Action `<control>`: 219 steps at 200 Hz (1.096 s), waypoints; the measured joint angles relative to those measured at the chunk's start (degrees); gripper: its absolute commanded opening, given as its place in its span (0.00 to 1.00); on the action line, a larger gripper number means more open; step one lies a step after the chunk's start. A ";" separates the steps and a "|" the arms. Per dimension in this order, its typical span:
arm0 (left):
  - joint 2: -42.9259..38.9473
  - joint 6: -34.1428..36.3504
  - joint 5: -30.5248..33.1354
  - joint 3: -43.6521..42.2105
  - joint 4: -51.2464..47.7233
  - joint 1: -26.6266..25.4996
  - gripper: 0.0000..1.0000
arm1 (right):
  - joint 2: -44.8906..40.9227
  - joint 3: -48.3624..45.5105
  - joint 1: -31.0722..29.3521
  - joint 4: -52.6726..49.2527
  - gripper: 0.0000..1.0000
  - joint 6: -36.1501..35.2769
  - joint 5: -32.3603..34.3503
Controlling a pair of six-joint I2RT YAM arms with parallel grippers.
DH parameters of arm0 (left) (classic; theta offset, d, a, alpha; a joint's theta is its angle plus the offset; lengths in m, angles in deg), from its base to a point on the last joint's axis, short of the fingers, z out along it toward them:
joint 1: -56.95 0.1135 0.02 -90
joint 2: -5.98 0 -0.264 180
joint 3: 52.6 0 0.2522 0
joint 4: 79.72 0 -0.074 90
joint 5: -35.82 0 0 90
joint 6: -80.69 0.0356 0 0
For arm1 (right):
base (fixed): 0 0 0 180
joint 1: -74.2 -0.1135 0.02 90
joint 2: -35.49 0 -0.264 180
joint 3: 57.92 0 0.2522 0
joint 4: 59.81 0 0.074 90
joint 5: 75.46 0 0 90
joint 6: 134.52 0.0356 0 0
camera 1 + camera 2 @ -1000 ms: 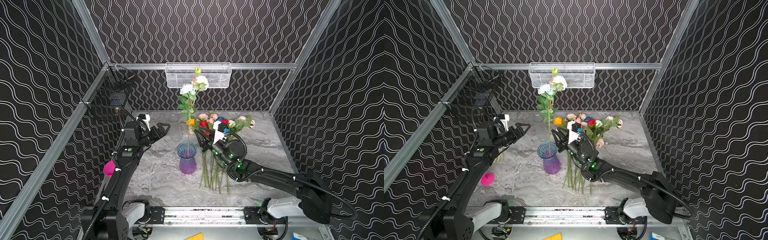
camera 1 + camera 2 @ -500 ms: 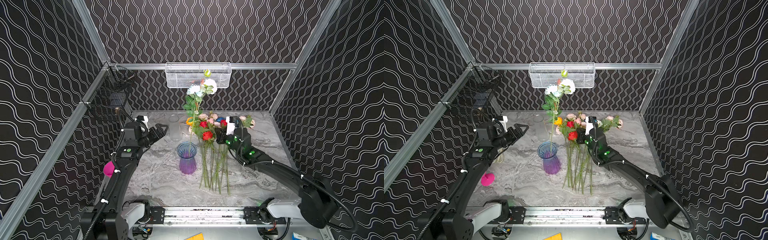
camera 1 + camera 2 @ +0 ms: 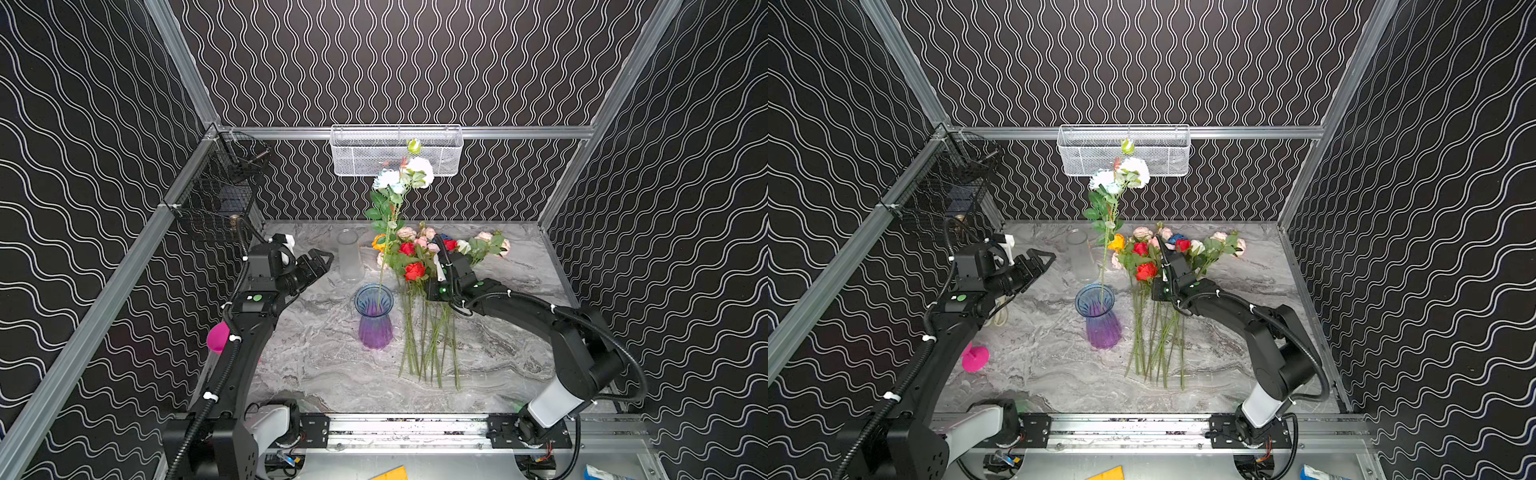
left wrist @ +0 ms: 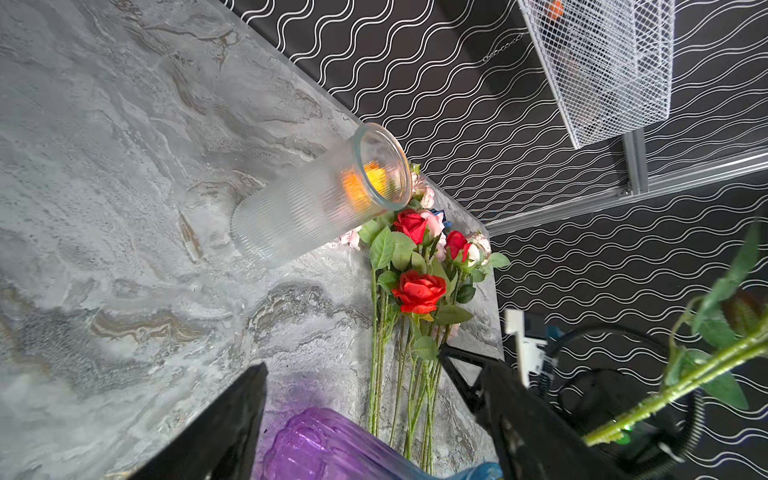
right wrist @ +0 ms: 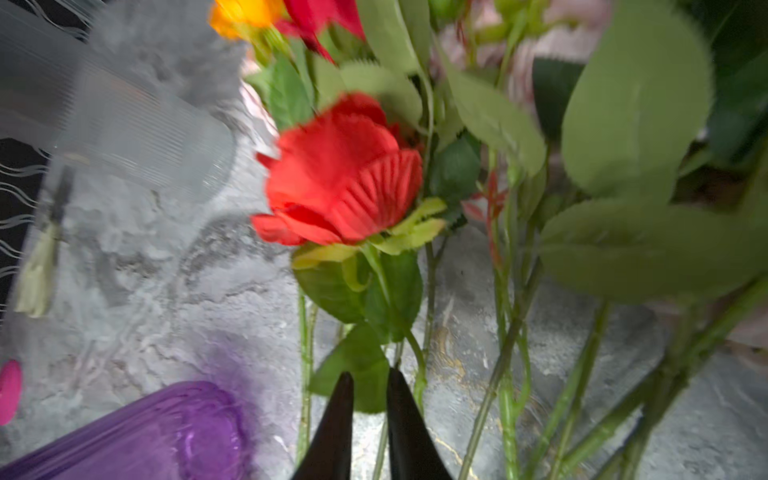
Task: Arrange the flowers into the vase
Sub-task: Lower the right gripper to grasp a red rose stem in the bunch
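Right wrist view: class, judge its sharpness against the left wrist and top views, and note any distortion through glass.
Right wrist view: motion-blurred, the red rose and leaves smeared. Left wrist view: sharp mid-frame, but the ribbed clear vase turns the orange flower behind it into a blob. Both top views: crisp, evenly lit, soft shadows.

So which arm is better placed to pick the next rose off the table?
Right. The right gripper sits among the stems of the loose roses, by a red rose; the left gripper hangs open to the left of the purple vase.
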State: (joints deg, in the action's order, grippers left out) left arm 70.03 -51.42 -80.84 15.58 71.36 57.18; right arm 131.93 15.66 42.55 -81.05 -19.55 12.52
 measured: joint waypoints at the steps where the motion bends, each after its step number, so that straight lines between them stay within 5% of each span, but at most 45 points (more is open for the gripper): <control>1: 0.00 0.00 0.00 0.00 0.00 0.00 0.85 | 0.15 0.00 0.00 -0.13 0.20 0.00 0.00; 33: 0.39 -0.15 -0.72 -0.02 0.00 0.02 0.85 | 2.95 0.00 0.07 -1.25 0.21 -0.22 -0.20; 63: 0.44 -0.39 -1.07 -0.09 0.07 0.02 0.85 | 2.71 -1.79 0.11 -1.33 0.36 -0.42 0.04; 104: 0.68 -1.05 -1.75 -0.22 0.20 0.02 0.85 | 2.10 -3.65 0.22 -0.70 0.35 -1.09 -1.62; 126: 0.92 -1.18 -2.19 -0.26 0.39 0.02 0.85 | 3.45 -3.54 0.22 -0.20 0.30 -1.64 -2.99; 165: 1.16 -1.18 -2.36 -0.39 0.50 0.04 0.85 | 4.50 -3.52 0.26 0.00 0.02 -1.64 -3.34; 219: 1.38 -1.27 -3.34 -0.59 1.25 0.02 0.85 | -10.01 -7.10 0.26 1.25 0.00 -0.94 -1.36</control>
State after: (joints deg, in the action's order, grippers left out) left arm 71.40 -52.69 -84.18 14.99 72.61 57.20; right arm 121.92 8.55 42.81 -79.81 -20.49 11.17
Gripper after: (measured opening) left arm 0.853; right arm 0.071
